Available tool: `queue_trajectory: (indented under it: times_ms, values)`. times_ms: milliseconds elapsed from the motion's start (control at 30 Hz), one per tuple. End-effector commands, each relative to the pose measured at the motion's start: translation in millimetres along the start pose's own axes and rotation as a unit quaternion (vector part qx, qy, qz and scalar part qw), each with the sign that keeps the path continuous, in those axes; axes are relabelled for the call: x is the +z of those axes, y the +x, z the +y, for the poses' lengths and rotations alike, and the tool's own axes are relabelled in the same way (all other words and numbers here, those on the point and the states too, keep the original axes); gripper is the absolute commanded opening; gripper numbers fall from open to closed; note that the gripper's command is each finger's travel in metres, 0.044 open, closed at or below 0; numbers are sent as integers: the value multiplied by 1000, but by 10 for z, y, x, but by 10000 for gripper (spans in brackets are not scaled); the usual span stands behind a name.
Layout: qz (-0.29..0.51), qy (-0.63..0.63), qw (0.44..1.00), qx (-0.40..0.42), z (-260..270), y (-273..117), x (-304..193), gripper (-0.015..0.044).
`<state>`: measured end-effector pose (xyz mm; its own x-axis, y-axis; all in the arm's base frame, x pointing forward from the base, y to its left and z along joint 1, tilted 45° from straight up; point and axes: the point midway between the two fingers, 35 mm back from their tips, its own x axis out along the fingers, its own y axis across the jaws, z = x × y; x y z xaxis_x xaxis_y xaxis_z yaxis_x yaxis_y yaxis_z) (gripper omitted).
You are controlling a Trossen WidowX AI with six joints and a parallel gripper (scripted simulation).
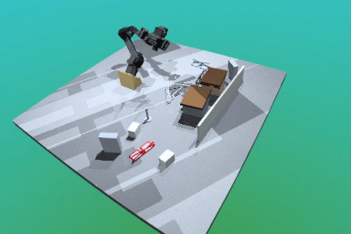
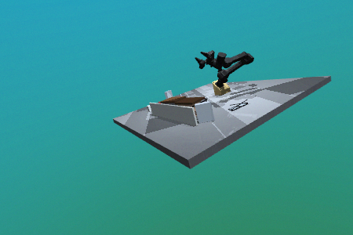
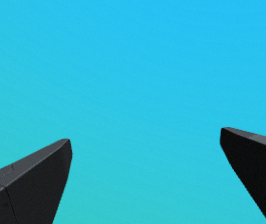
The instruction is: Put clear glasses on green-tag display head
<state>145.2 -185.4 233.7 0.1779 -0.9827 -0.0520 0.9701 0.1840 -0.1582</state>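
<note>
My gripper (image 1: pixel 162 47) (image 2: pixel 198 56) (image 3: pixel 146 141) gapes, gripping nothing. Overreaching for the pale glasses (image 1: pixel 168 92), towards six o'clock in the top view, could knock the nearby head (image 1: pixel 196 97) (image 2: pixel 170 99) at three.

From here the pale wall (image 2: pixel 172 113) is hiding the lower parts of the two brown-topped heads (image 2: pixel 190 100); their faces and any green tag are staying too small to make out.
</note>
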Motion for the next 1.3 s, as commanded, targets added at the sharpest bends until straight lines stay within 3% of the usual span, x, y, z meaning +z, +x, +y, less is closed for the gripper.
queue_trajectory:
  times_ms: [0,233,367,533,800,1033,1100,1267]
  values:
    - [0,0,1000,0,0,0,0,426]
    - [0,0,1000,0,0,0,0,440]
    - [48,-48,994,84,372,74,-141,335]
    - [201,-110,944,236,987,40,-659,204]
    - [534,-93,755,369,1432,-544,-1500,200]
    - [804,32,493,332,1575,-1226,-1588,200]
    - [841,62,439,310,1614,-1313,-1532,200]
    - [845,66,433,307,1622,-1332,-1513,200]
